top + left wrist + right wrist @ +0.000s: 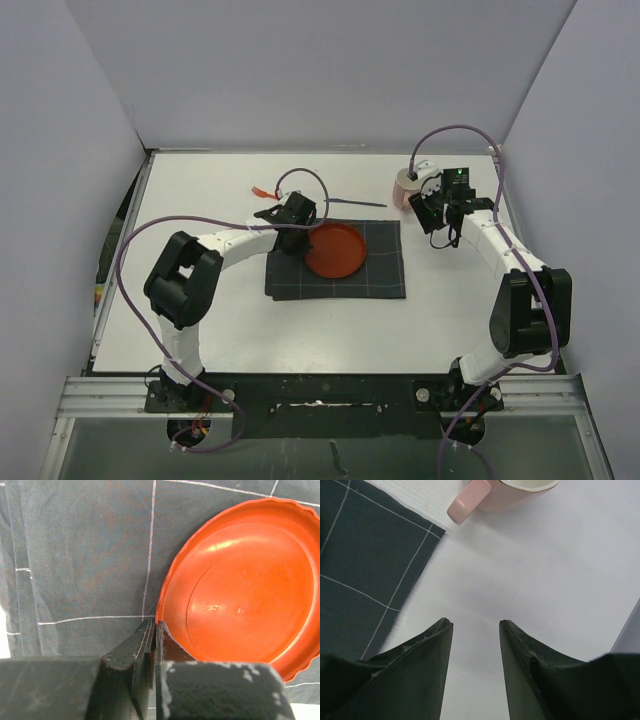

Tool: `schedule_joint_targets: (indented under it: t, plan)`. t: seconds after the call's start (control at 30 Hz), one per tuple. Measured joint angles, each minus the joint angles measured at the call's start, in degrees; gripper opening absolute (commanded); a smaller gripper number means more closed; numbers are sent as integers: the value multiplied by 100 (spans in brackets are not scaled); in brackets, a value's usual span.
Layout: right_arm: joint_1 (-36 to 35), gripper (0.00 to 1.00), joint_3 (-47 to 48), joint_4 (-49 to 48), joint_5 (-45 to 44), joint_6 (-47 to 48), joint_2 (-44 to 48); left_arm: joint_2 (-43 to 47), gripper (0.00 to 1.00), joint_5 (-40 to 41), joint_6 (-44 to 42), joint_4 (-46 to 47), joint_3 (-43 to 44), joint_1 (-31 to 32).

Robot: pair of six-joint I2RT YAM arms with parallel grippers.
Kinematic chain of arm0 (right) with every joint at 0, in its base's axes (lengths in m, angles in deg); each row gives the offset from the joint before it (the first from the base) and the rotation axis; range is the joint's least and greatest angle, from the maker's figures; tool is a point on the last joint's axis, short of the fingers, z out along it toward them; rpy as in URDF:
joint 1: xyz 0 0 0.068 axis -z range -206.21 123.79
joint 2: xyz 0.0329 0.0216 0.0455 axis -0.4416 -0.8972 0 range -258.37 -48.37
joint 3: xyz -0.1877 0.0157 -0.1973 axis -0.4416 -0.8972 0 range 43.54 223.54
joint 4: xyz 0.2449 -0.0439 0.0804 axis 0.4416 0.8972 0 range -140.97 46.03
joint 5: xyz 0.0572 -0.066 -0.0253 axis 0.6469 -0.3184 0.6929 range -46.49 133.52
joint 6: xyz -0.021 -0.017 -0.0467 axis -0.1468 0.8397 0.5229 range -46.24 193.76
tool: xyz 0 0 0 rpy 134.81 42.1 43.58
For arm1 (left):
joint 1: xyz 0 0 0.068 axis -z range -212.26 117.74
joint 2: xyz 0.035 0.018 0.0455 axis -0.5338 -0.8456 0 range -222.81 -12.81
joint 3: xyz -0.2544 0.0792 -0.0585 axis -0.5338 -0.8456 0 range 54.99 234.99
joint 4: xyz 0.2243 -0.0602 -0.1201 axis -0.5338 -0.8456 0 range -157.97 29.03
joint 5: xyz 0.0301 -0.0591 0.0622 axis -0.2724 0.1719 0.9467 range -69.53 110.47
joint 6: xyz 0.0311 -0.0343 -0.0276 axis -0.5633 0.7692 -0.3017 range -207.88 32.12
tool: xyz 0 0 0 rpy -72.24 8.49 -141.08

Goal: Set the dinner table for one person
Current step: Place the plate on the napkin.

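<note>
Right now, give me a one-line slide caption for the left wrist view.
Left gripper shut on the orange plate's rim, plate resting on the dark grid mat.

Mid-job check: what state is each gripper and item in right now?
left gripper: shut on the plate's rim
plate: right side up, empty, on the mat
mat: spread flat on the dinner table
right gripper: open, empty
mug: upright, unheld, near the mat's corner
blue utensil: lying beyond the mat
orange-handled utensil: lying beyond the mat

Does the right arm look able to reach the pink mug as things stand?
Probably yes: the right gripper is open and empty, and the pink mug stands just ahead of it on the dinner table, nothing lying between them.
</note>
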Motion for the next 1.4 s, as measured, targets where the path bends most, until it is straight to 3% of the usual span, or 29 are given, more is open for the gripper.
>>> schedule_joint_targets:
  t: [1.03,1.07,1.27,1.4]
  plan:
    - [0,44,0,0,44,0,0,-28,0,-111,428,-28,-190,131]
    - [0,44,0,0,46,0,0,-20,2,-105,433,-24,-201,136]
    - [0,44,0,0,127,0,0,37,38,2,446,-105,-260,157]
    - [0,44,0,2,225,2,0,98,78,136,439,-181,-315,195]
